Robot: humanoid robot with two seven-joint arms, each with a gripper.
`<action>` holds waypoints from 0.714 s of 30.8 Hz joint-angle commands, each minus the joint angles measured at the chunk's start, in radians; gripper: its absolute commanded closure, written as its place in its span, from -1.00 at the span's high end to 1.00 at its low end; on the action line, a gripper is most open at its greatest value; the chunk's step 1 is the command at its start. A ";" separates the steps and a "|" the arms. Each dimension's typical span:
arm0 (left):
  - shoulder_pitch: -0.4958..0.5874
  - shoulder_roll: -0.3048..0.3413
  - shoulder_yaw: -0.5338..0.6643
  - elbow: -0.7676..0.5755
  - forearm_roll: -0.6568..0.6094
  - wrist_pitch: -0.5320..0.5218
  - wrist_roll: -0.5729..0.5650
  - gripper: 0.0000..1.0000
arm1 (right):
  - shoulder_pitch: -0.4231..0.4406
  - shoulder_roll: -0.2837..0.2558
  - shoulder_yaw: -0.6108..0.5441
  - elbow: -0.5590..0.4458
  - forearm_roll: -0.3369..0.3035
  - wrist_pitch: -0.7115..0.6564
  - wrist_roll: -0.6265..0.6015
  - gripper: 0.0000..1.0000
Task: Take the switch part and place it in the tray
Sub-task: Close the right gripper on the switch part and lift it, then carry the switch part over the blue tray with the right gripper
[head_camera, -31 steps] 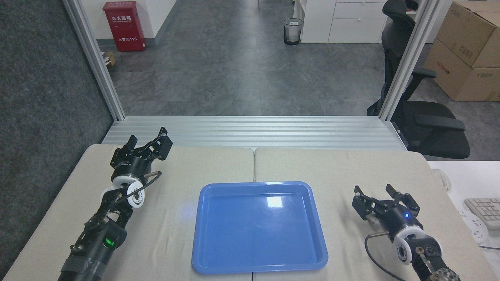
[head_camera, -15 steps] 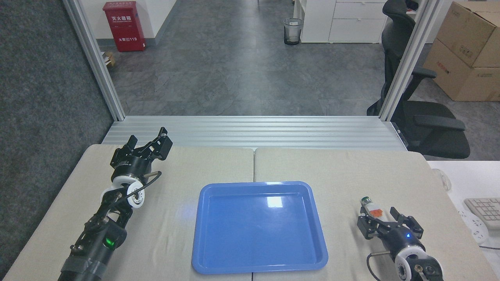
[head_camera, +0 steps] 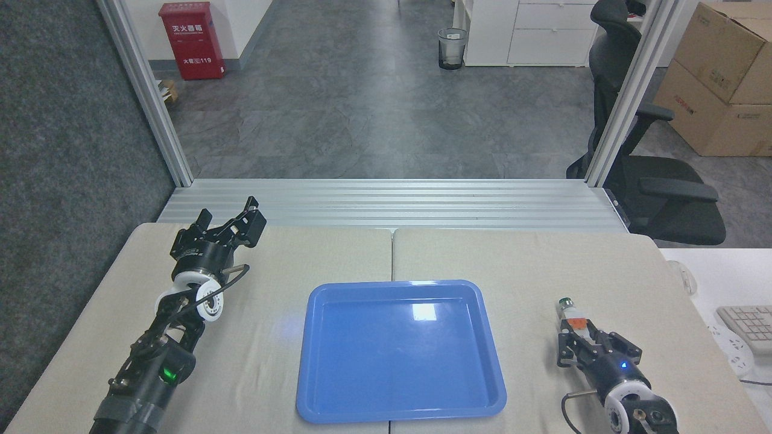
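The switch part (head_camera: 572, 316), white with an orange clip and a dark green cap, lies on the cloth-covered table to the right of the blue tray (head_camera: 313, 386). My right gripper (head_camera: 594, 345) sits directly behind it, its fingers closed around the part's near end. Nothing lies in the tray, which sits at the table's centre front. My left gripper (head_camera: 232, 217) rests open near the table's far left corner, well away from both, with nothing between its fingers.
A white side table with a keyboard (head_camera: 748, 325) stands close on the right. An aluminium frame and rail (head_camera: 392, 202) border the table's far edge. An office chair (head_camera: 657, 181) and cardboard boxes (head_camera: 718, 78) stand beyond at the right.
My right gripper came down onto the switch part, and its fingers have narrowed. The left arm has not moved.
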 commanded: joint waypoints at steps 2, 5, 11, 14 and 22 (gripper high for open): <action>0.000 0.000 0.001 0.000 0.000 0.000 0.000 1.00 | -0.070 0.013 0.016 -0.051 -0.005 0.014 -0.001 -1.00; 0.000 0.000 0.001 0.000 0.000 0.000 0.000 1.00 | -0.075 0.026 0.022 -0.186 -0.005 0.022 0.005 -1.00; 0.000 0.000 -0.001 0.000 0.000 0.000 0.000 1.00 | -0.059 0.115 0.174 -0.423 0.027 0.022 0.082 -1.00; 0.000 0.000 0.001 0.000 0.000 0.000 0.000 1.00 | -0.026 0.135 0.295 -0.496 0.079 0.026 0.086 -1.00; 0.000 0.000 0.001 0.000 0.000 0.000 0.000 1.00 | 0.010 0.184 0.363 -0.509 0.132 0.032 0.097 -1.00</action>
